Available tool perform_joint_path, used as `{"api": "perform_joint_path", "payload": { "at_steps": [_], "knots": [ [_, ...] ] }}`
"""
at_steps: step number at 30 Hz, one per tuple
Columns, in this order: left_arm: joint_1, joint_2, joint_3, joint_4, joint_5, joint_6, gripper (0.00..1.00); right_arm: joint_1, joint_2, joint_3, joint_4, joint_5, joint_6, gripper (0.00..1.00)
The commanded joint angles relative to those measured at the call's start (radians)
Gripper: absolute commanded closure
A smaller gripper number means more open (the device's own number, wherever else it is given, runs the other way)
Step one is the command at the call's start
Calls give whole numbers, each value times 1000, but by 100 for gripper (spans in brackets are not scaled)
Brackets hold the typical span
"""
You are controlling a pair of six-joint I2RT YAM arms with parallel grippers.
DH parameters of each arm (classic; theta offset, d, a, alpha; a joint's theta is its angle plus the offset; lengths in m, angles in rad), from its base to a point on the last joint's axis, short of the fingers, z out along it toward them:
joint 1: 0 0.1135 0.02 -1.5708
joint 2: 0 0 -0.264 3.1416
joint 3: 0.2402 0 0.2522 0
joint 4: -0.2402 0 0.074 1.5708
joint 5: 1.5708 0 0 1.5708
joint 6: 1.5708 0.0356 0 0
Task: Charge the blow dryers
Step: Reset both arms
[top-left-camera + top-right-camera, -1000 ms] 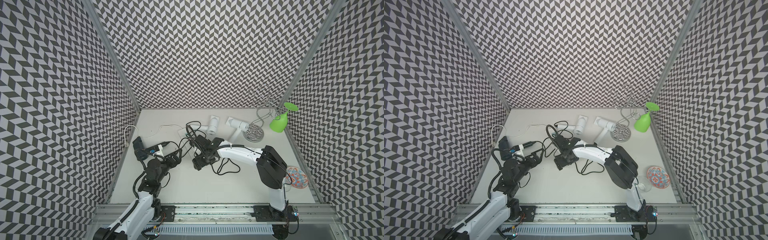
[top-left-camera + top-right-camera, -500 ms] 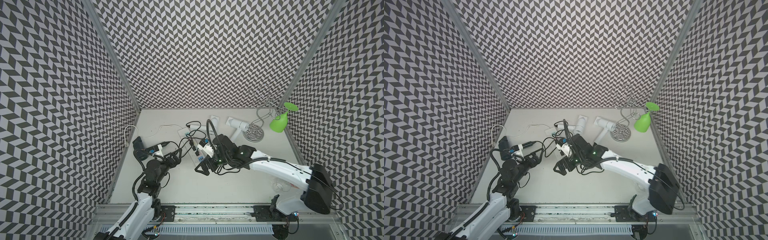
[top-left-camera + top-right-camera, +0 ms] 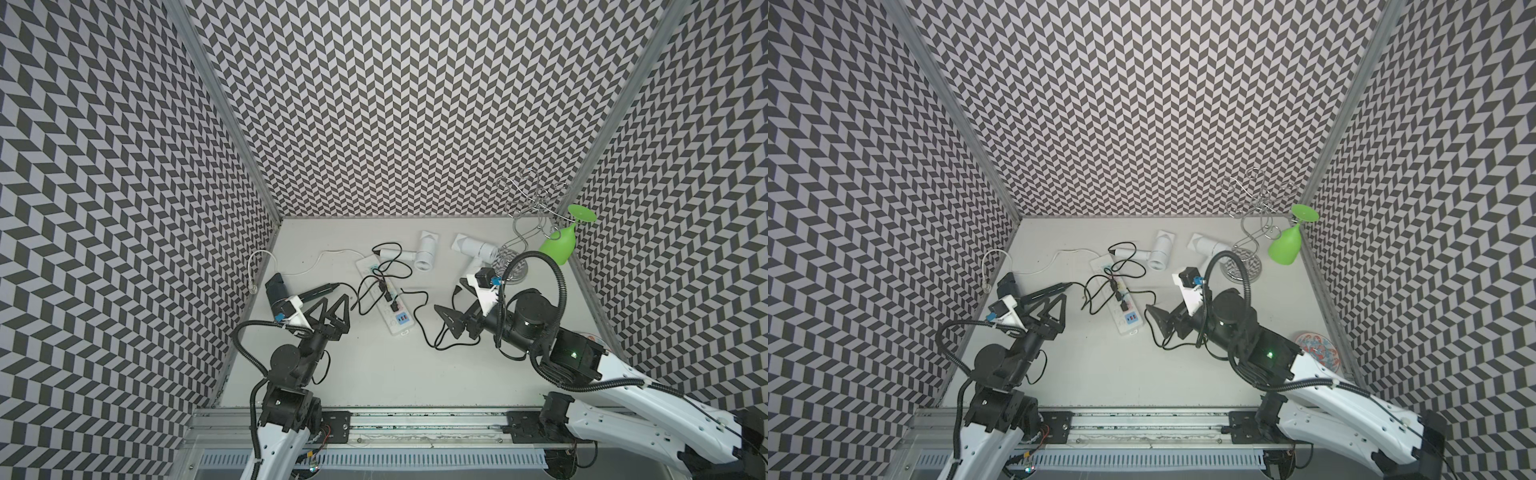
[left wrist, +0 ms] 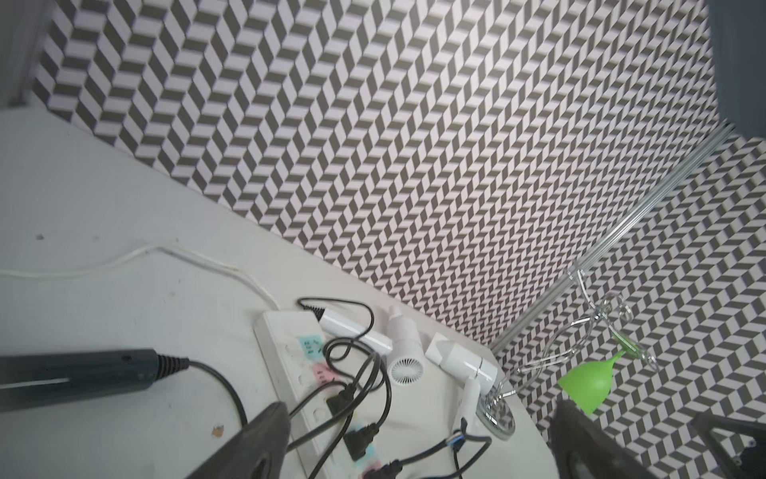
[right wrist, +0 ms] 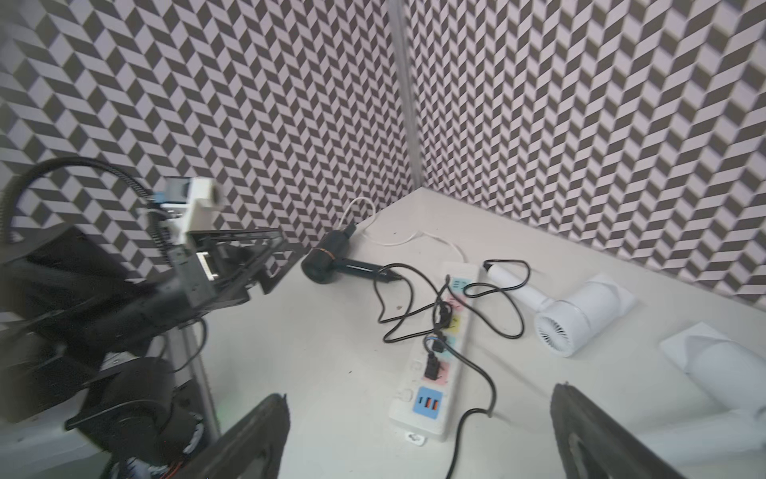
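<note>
- The power strip [image 3: 397, 328] lies on the table [image 3: 374, 374] between the 2 arms. Its long axis runs near to far, with the far end leaning a little left.
- 3 black plugs [image 5: 431, 369] sit in its pastel sockets, and all look seated.
- The left gripper [image 3: 333, 305] hangs left of the strip's middle, fingers spread wide and empty.
- The right gripper [image 3: 451, 318] hangs right of the strip's near end, also spread and empty, and about as close.
- The black blow dryer [image 3: 275, 287] lies by the left wall, handle pointing right toward the strip. It is nearest the left arm.
- The middle white blow dryer [image 3: 426, 251] and the right white blow dryer [image 3: 476, 249] lie far right of the strip. Both are smooth, glossy, T-shaped plastic, and the middle one shows a round finned grille.
- The cords [image 4: 199, 365] are thin, black and loosely looped across the strip, so I judge they could snag a gripper pressing on a plug.
</note>
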Motion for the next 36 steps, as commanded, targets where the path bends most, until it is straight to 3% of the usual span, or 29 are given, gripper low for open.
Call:
{"api": "perform_joint_path", "payload": {
  "at_steps": [1, 4, 9, 12, 16, 20, 23, 29, 36],
  "knots": [
    [-4, -83, 31, -99, -91, 33, 1, -20, -30, -23, 76, 186, -45, 1],
    [-4, -42, 33, -75, -141, 40, 1, -95, -11, -45, 110, 221, -16, 1],
    [-2, 133, 38, 84, -224, 127, 1, -355, -35, -198, 329, 40, 46, 1],
    [-3, 230, 47, 161, -342, 190, 1, -463, -64, -321, 488, 28, 24, 1],
    [-2, 319, 25, 309, -423, 386, 1, -547, -110, -464, 660, 39, -27, 1],
    [8, 407, -25, 411, -549, 477, 1, -675, -64, -493, 696, 28, 41, 1],
    [39, 488, -61, 499, -544, 549, 1, -766, -3, -495, 705, -4, 58, 1],
    [103, 666, -126, 696, -535, 584, 1, -814, 145, -589, 892, 91, 71, 1],
    [158, 929, -78, 850, -520, 540, 1, -819, 296, -603, 1010, 127, 54, 1]
  ]
}}
